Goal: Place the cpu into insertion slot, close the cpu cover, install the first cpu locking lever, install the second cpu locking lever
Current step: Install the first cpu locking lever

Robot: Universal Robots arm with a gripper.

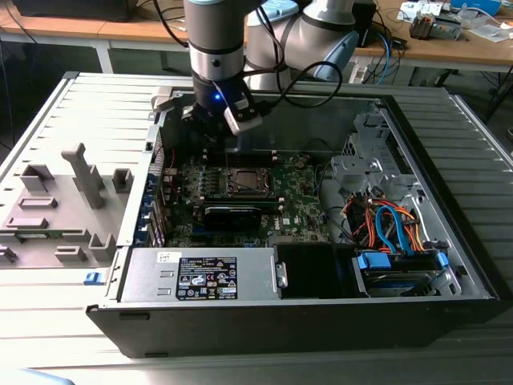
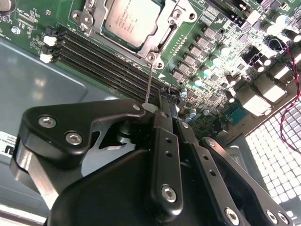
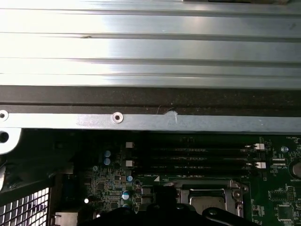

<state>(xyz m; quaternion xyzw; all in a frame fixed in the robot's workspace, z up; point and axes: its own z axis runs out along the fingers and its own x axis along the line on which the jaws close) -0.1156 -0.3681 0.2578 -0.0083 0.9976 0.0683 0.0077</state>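
Now the hand [image 2: 162, 101] pinches a thin locking lever [image 2: 148, 80] (fingers clenched) beside the cpu [image 2: 131, 19].

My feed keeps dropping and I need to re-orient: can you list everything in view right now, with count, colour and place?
computer case: one, black and grey, open on the ribbed table
motherboard: one, green, inside the case
cpu: one, silvery-grey, seated in the insertion slot
cpu cover: one, silvery, closed down around the cpu
locking lever: one thin silvery rod, running from the socket corner to the claw
memory slots: several, black, beside the socket
power supply: one, grey, at the case's front edge
cables: a bundle, orange and blue, on the exterior view's right
fixture block: one, grey, on the exterior view's left
claw: one, black, at the lever's end
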